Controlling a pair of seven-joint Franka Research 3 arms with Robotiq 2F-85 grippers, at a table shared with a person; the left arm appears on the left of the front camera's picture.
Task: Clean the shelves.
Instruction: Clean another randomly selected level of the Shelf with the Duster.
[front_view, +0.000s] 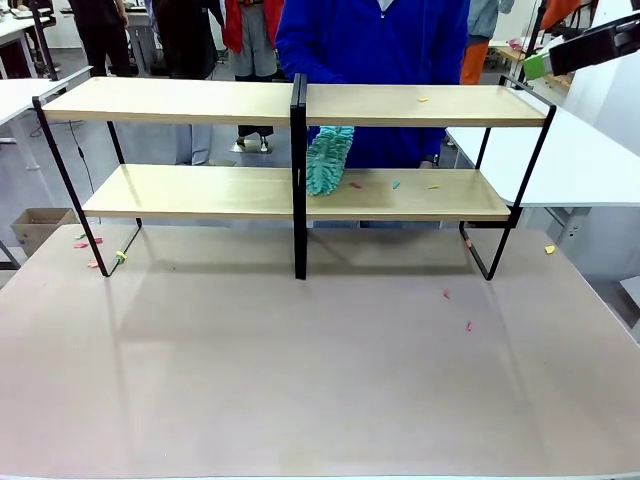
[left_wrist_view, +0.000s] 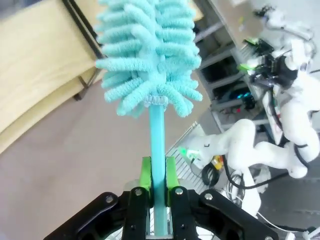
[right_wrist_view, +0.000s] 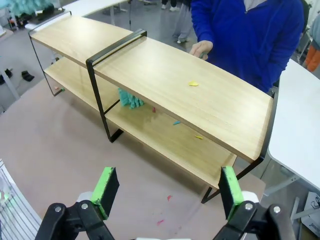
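Gripping the teal fluffy microfibre duster (left_wrist_view: 147, 55) by its stiff plastic stem, our left gripper (left_wrist_view: 157, 192) is clamped tight; its soft, light head is clear of the light-wood black-framed shelves (front_view: 200, 190). Our right gripper (right_wrist_view: 165, 192) gapes empty.
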